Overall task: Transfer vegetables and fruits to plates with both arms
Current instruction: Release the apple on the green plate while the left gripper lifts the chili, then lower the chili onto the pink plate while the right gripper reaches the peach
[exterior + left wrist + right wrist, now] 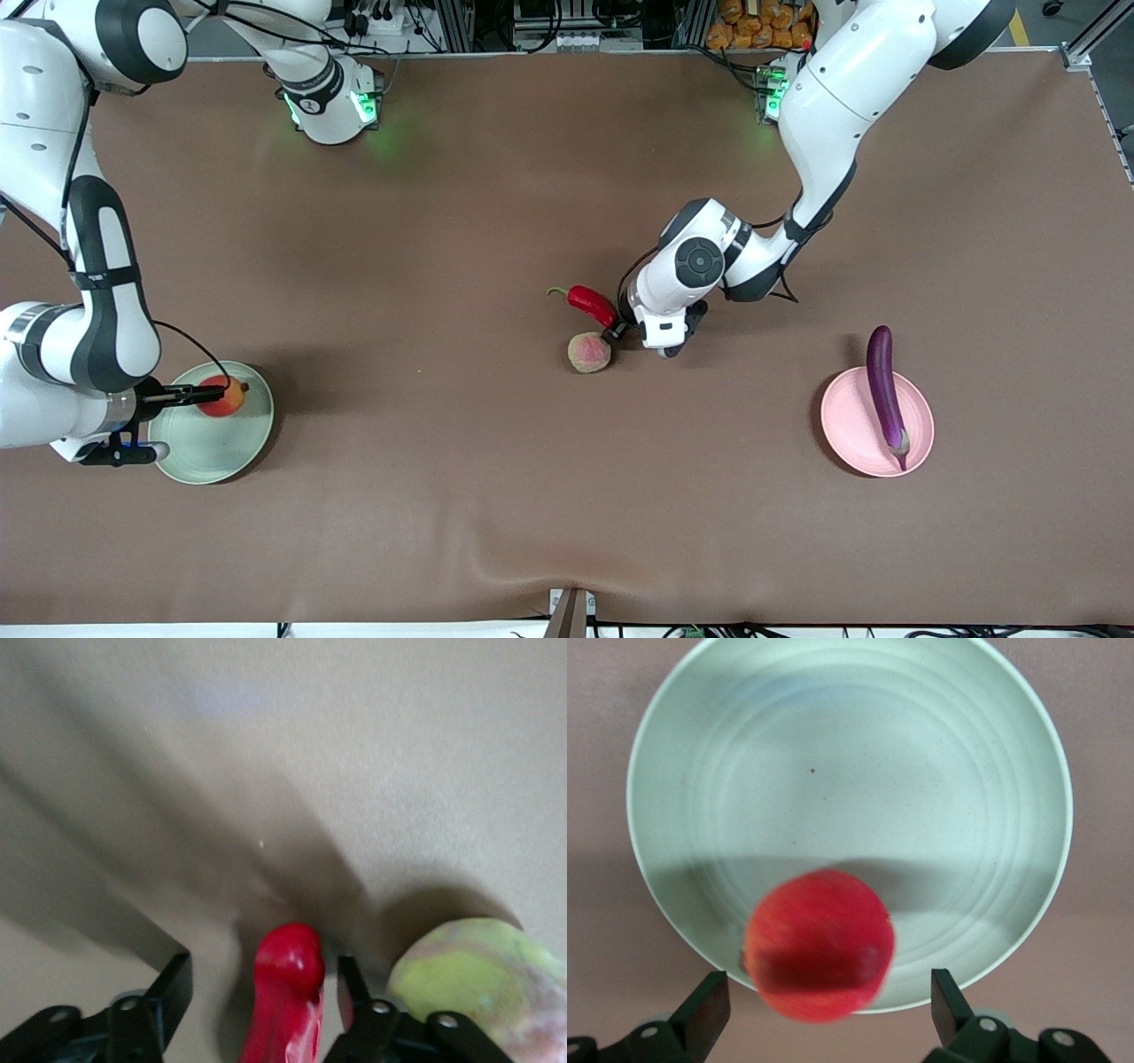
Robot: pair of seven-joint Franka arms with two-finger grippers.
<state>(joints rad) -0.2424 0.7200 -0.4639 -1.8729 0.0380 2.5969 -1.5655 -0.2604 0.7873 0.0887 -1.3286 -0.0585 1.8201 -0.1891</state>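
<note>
Nearest the front camera sit the two plates: the pale green plate (pixel 213 443) toward the right arm's end of the table and the pale pink plate (pixel 855 434) toward the left arm's end. The eggplant (pixel 885 390) already lies across the pink plate, its far end overhanging the rim. Over the green plate the right gripper (pixel 177 396) has its fingers spread wide apart, and the apple (pixel 819 943) shows between them without either finger touching it; it looks released, though I cannot tell whether it has settled on the plate. A little farther from the camera, near the middle of the table, the peach (pixel 589 352) lies just beside the chili pepper (pixel 592 304), which is the farther of the two. The left gripper (pixel 614 334) is down at the pepper's blunt end, its fingers apart and straddling the red flesh, with one finger in the narrow gap between pepper and peach. I judge the step in hand to be the grasp on the pepper. To do it well, the gripper should keep the pepper centred between the pads, close gently so the glossy curved skin does not squirt out, and take care that the finger by the peach does not nudge it rolling. Then a straight lift before swinging toward the pink plate seems wise.
</note>
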